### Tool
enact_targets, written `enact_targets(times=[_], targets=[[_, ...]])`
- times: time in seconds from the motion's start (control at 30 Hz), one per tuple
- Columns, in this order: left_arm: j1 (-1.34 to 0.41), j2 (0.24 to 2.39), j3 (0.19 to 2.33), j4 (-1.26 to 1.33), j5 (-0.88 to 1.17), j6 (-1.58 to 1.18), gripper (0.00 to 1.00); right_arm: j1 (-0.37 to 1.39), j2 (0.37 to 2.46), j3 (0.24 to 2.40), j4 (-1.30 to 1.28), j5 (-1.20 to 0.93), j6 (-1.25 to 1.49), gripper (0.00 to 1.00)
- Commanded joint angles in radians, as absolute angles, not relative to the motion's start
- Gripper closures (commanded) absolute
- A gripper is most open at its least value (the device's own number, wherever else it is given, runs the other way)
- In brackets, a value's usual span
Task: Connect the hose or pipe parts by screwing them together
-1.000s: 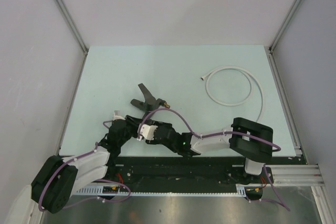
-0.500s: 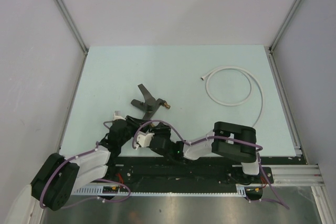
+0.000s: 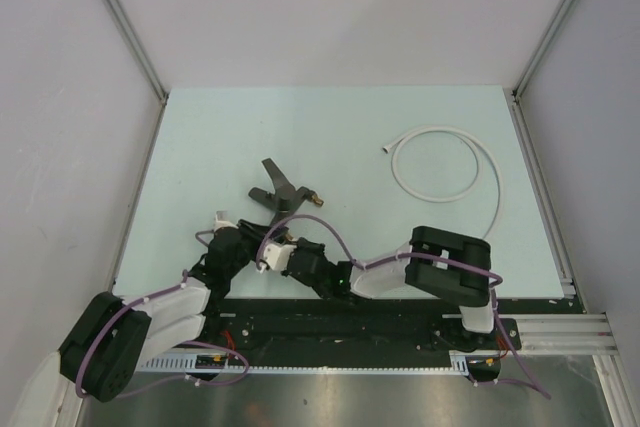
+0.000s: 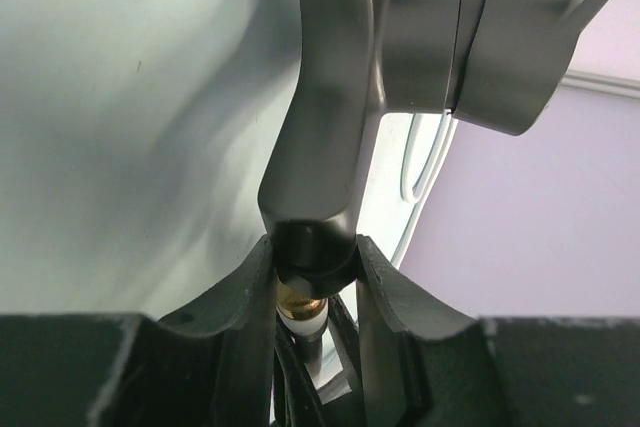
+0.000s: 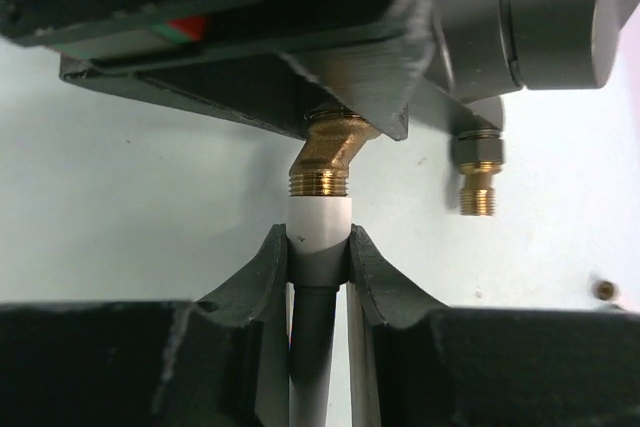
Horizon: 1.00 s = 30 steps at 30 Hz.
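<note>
While the left gripper [image 4: 315,252] clamped the tap [image 4: 330,97] at the near left, the right gripper [image 5: 318,242] pinched a white sleeve [image 5: 320,215] just under the brass thread [image 5: 320,182]. A clean start probably needed the sleeve square to that thread. The hose [image 3: 430,128] lay far right, one end held in the right gripper.

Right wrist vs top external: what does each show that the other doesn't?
Only right wrist: the right pincer closed on a white sleeve just under a brass thread. Only top external: the white hose lying curled on the table, one end held by the right arm. Both: the grey tap fitting.
</note>
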State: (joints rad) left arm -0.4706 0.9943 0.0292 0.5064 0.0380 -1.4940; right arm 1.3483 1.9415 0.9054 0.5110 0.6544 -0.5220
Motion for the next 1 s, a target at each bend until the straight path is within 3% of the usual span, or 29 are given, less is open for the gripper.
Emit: enact_targets(times=[0.0,0.2,0.4,0.6,0.73,0.87,0.9,0.97], targets=[[-0.483,0.966,-0.038,0.598,0.084,-1.5,1.0,1.252,1.83,0.931,0.508,0.399,-0.322,1.0],[-0.494,0.988,-0.032,0.601,0.081,-1.502,1.0,1.067,1.784,0.931,0.486,-0.112,-0.077,1.0],[-0.512,1.015,-0.021,0.614,0.058,-1.486,1.0,0.922,1.839,0.931,0.557,-0.487,0.138,1.0],[-0.528,1.003,-0.029,0.623,0.029,-1.48,1.0,0.825,1.943,0.92,0.798,-0.751,0.426,1.0],[-0.528,0.985,-0.037,0.624,0.025,-1.479,1.0,0.816,2.003,0.91,0.965,-0.813,0.573,1.0],[-0.529,0.976,-0.054,0.624,0.009,-1.494,1.0,0.818,1.997,0.888,0.96,-0.77,0.583,0.83],[-0.528,0.976,-0.054,0.624,0.009,-1.496,1.0,0.818,1.987,0.881,0.928,-0.735,0.556,0.73],[-0.528,0.983,-0.051,0.624,0.011,-1.494,1.0,0.819,1.939,0.868,0.866,-0.7,0.505,0.64]])
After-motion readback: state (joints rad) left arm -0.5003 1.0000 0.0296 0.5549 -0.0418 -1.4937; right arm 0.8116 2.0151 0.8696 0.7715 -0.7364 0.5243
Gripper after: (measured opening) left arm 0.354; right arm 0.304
